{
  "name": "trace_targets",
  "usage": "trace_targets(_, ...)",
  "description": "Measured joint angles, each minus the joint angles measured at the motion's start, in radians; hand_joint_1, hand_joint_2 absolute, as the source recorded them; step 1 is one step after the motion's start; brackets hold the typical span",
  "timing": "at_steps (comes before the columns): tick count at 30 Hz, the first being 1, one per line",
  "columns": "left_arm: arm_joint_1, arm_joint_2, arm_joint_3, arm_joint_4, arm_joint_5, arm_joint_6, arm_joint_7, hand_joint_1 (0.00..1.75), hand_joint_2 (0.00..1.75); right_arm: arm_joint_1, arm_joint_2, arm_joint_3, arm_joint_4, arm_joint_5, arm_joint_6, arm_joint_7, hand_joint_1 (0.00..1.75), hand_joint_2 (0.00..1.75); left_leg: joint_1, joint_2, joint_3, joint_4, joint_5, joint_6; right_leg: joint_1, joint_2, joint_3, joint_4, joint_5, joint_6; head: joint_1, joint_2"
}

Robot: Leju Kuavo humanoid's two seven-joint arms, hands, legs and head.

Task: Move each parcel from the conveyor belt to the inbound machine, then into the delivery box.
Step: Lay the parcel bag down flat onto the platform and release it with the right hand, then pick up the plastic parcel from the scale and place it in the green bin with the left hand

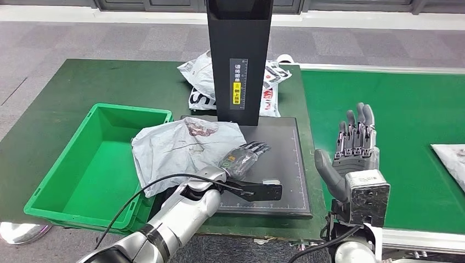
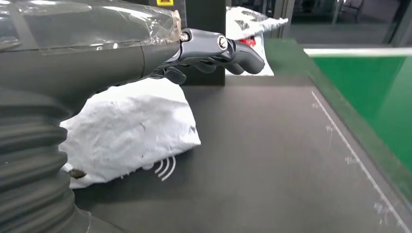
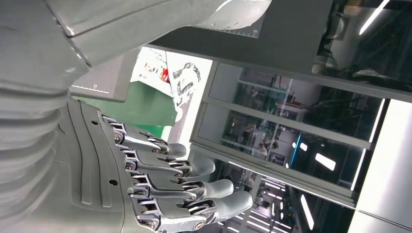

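A crumpled grey parcel (image 1: 183, 150) lies across the left edge of the black scanner plate (image 1: 285, 164) of the inbound machine (image 1: 239, 60), its left part hanging over the rim of the green delivery box (image 1: 93, 164). The left hand (image 1: 244, 156) is moving above the parcel's right side with fingers stretched forward over the plate; from the wrist view it seems to grip nothing, though contact underneath is hard to judge. The right hand (image 1: 353, 150) is raised at the conveyor belt's (image 1: 406, 126) near left corner, fingers straight, slightly apart and empty. Another parcel (image 1: 452, 159) lies at the belt's right edge. Behind the machine's column, white printed bags (image 1: 200, 82) sit on the green worktop (image 1: 71, 93).
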Motion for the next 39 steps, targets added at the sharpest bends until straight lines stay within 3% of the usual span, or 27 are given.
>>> trace_targets(5,-0.04,0.001,-0.019,0.109,0.02,-0.173,-0.027,0.0,1.75,-0.014,0.0,0.0,0.013,-0.01,0.003,0.01,0.0,1.75,0.0,0.0,0.0,0.0,0.0,0.0,0.0,0.0,0.0,0.0,0.0,0.0,0.0,0.0)
trace_targets(9,-0.085,0.011,-0.052,0.197,-0.01,-0.216,-0.001,0.0,1.75,-0.025,0.0,0.0,0.023,-0.018,-0.006,0.011,0.0,1.75,0.0,-0.002,0.001,0.0,0.0,0.0,0.0,-0.002,0.003,0.0,0.0,0.0,0.0,0.0)
trace_targets(16,-0.191,0.063,-0.101,0.271,-0.115,-0.093,0.187,0.0,1.75,-0.008,0.0,0.0,0.014,-0.026,-0.03,-0.007,0.0,1.75,0.0,0.0,0.005,-0.001,0.001,-0.001,0.0,0.0,0.006,0.0,0.0,-0.001,0.0,0.0)
trace_targets(21,-0.223,0.098,-0.116,0.28,-0.174,-0.001,0.287,0.0,1.75,0.015,0.0,0.0,-0.004,-0.024,-0.035,-0.016,0.0,1.75,0.001,0.0,0.004,-0.001,0.005,-0.002,0.001,-0.001,0.004,0.0,0.003,-0.002,0.0,0.0)
trace_targets(31,-0.23,0.128,-0.124,0.273,-0.244,0.056,0.347,0.0,1.75,0.038,0.0,0.0,-0.022,-0.024,-0.022,-0.028,0.0,1.75,0.001,0.0,0.0,0.0,0.006,-0.002,0.001,-0.001,0.0,0.001,0.004,-0.002,0.0,0.0)
trace_targets(39,-0.23,0.135,-0.123,0.246,-0.304,0.076,0.346,0.0,1.75,0.054,-0.009,0.0,-0.023,-0.042,-0.012,-0.047,0.0,1.75,0.001,-0.001,-0.002,0.0,0.006,-0.002,0.001,-0.001,-0.002,0.001,0.004,-0.002,0.0,0.0)
